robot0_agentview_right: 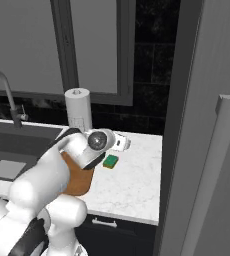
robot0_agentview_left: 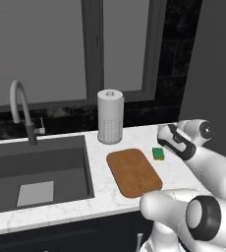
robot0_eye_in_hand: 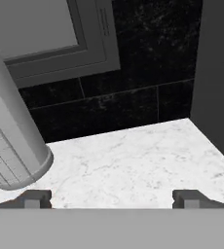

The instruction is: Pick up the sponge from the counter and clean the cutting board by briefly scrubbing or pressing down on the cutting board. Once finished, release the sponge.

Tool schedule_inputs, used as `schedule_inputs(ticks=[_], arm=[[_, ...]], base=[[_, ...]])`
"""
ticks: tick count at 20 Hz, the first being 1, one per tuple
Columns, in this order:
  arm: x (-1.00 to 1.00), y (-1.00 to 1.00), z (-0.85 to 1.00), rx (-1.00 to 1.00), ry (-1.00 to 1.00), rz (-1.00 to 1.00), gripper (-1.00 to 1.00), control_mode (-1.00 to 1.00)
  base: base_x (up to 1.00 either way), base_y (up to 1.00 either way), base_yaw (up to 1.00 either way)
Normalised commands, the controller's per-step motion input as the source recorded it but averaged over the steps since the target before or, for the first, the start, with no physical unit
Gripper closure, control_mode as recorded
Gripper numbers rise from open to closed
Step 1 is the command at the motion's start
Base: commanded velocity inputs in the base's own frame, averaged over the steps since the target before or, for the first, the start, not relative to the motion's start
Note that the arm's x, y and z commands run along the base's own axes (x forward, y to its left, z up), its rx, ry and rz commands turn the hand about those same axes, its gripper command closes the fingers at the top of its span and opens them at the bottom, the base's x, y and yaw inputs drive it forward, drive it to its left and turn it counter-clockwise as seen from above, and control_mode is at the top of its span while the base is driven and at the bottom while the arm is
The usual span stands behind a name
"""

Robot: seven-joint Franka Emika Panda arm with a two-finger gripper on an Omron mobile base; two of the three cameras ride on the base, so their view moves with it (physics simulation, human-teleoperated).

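The green-topped sponge [robot0_agentview_left: 158,153] [robot0_agentview_right: 110,161] lies on the white marble counter [robot0_agentview_left: 103,196] [robot0_agentview_right: 133,186] [robot0_eye_in_hand: 133,155], just beyond the far right corner of the brown cutting board [robot0_agentview_left: 133,171] [robot0_agentview_right: 78,184]. It sits off the board. My gripper [robot0_agentview_left: 162,135] [robot0_agentview_right: 125,144] [robot0_eye_in_hand: 111,199] hovers a little above the sponge, apart from it, and faces the back wall. Its two dark fingertips [robot0_eye_in_hand: 33,199] stand wide apart with nothing between them, so it is open. My arm hides part of the board in the right base view.
A tall paper towel roll [robot0_agentview_left: 109,116] [robot0_agentview_right: 78,110] [robot0_eye_in_hand: 11,141] stands at the back, left of the gripper. The dark sink [robot0_agentview_left: 80,162] with its faucet [robot0_agentview_left: 21,110] and a pale grey square [robot0_agentview_left: 35,193] lies further left. A tall dark panel [robot0_agentview_right: 202,150] bounds the counter on the right.
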Motion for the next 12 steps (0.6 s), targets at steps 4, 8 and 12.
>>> schedule_inputs(ticks=[4, 8, 12], arm=[[-0.38, 0.07, 1.0, 0.03, -0.01, 0.09, -1.0, -1.0], [-0.78, 0.11, 1.0, 0.01, 0.0, 0.01, -1.0, -1.0], [-1.0, 0.38, 0.43, 0.0, -0.04, 0.0, -1.0, -1.0]], base=[[0.0, 0.0, 0.0], [0.0, 0.0, 0.0], [0.0, 0.0, 0.0]])
